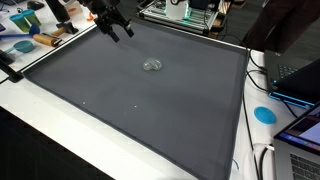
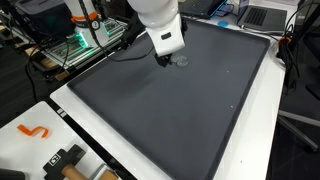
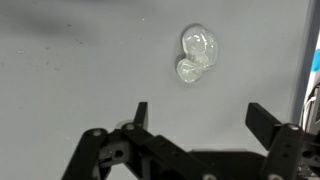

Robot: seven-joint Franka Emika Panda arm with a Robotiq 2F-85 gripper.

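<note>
One dark mat (image 1: 150, 115) on a white table (image 1: 40, 135) lies beneath the gripper (image 3: 200, 112), whose jaws are spread wide. One clear blob (image 3: 197, 55) sits just ahead of them.

Lab, laptop (image 2: 262, 14), lit robot base (image 2: 75, 45), cables (image 1: 264, 158)

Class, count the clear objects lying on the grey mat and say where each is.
1. The clear object lies alone on the mat, just beyond the open hand; none appears hidden.
</note>
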